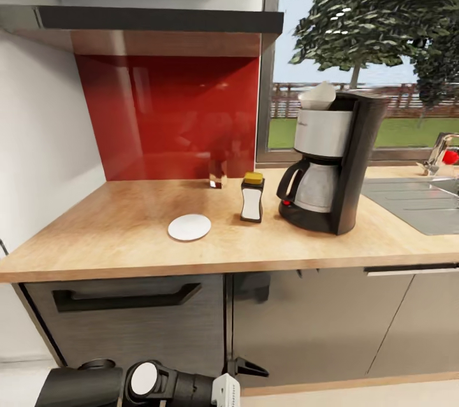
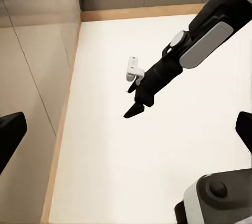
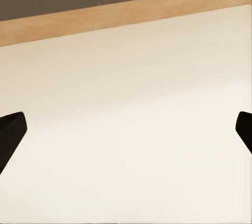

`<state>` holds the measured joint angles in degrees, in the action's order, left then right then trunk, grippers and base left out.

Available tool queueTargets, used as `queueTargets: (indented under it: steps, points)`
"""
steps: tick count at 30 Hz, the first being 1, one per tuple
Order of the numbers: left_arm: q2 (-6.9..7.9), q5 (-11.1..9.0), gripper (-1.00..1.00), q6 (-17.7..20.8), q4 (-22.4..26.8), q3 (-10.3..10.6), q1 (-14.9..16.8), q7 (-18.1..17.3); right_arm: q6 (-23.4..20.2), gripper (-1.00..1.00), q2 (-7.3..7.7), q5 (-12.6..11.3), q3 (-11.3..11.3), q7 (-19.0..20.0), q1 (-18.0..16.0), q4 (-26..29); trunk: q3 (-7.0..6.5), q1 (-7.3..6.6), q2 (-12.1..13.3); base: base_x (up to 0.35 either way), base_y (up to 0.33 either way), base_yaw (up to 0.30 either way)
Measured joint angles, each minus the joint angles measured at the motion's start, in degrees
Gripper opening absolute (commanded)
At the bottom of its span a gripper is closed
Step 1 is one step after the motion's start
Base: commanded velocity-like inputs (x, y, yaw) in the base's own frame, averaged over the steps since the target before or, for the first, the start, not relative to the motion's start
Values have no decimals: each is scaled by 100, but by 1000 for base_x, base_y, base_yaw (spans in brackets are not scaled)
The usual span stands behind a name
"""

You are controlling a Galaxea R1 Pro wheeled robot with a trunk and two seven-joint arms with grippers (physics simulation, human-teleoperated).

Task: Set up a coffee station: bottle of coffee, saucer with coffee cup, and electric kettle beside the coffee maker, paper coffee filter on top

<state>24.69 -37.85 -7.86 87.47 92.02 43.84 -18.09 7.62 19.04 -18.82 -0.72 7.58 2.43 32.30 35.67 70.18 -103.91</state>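
1. White saucer sits on the tabletop beside the bottle of coffee and coffee maker.
2. Both my end effectors hang spread, empty.
3. Cup and kettle come next, I judge.

Both arms hang low. In the head view, a black arm segment with a round white joint cap lies at the bottom edge. The left end effector is spread wide, its dark fingertips at opposite edges of the left wrist view, with nothing between them. That view also shows the right arm reaching down, with its end effector pointing at the floor. The right end effector is likewise spread, fingertips far apart and holding nothing.
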Motion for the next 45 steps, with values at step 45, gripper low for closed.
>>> queueTargets:
  steps: [45]
  points:
    - [1356,-18,100,-191,-442,38,-683,2208,0,100,0,0,0,1,-2,-1,0,-3,0,-57,0,0]
